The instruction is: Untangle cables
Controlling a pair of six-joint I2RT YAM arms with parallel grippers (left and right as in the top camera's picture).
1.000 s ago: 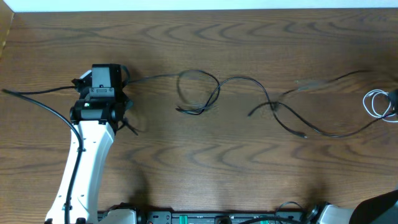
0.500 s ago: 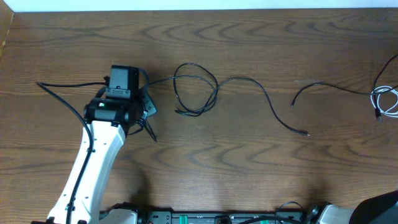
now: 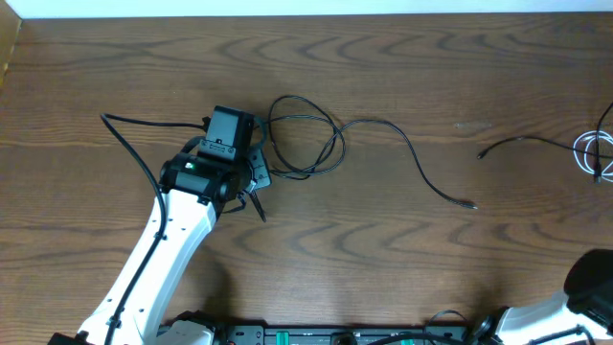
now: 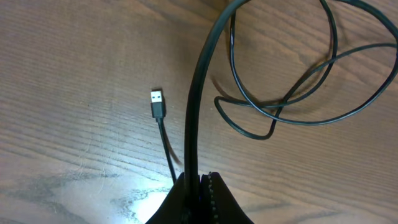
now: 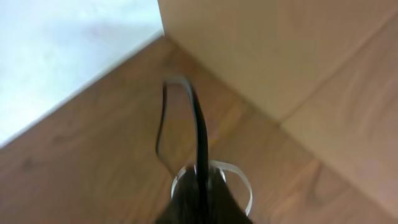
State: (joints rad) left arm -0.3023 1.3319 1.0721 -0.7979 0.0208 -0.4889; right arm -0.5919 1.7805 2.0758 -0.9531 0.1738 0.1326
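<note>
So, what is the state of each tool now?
Left tool: closed on thin black looped cable.
Right tool: closed on another thin black cable.

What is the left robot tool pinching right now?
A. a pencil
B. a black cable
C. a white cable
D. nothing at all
B: in the left wrist view, the left tool is shut on a black cable that rises from between its fingers and runs on to loose loops on the wooden table.
</note>
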